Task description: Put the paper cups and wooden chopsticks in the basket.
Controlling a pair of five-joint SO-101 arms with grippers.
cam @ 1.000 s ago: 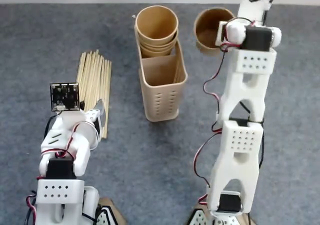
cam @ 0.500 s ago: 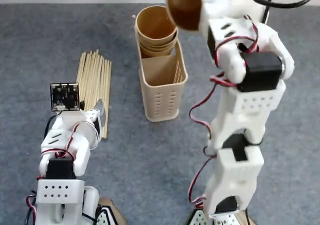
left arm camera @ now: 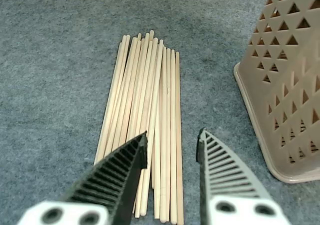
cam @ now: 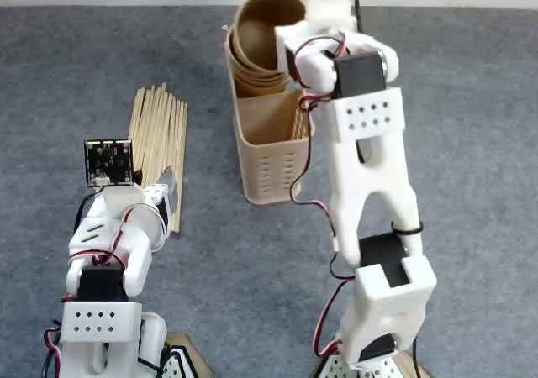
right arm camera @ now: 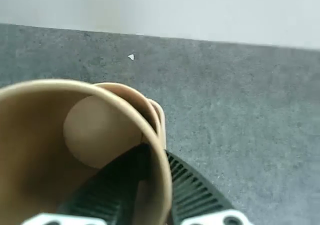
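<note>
Now the right arm (cam: 370,185) has swung over to the basket (cam: 271,172). A moment ago its paper cup (cam: 267,18) was held up in the air, on that arm's side of the basket. The arm brought it over, and now the cup is right over the stack of cups (cam: 256,82) that sits in the far end of the basket. The right gripper (right arm camera: 156,157) pinches the cup's wall, with one finger inside the cup and one outside. The cup tips a bit, and I cannot tell if it touches the stack yet.

The left arm (cam: 109,244) has not moved at all. The left gripper (left arm camera: 172,142) is partly open and hangs low over the near ends of the wooden chopsticks (left arm camera: 147,110). The chopsticks lie flat on the desk in a neat bunch, beside the basket, and nothing holds them.

What does that mean for the job? I think the cups are nearly done. This one just needs to go down into the stack and be let go. The chopsticks are not yet in, and the near part of the basket looks like it has room for them.
</note>
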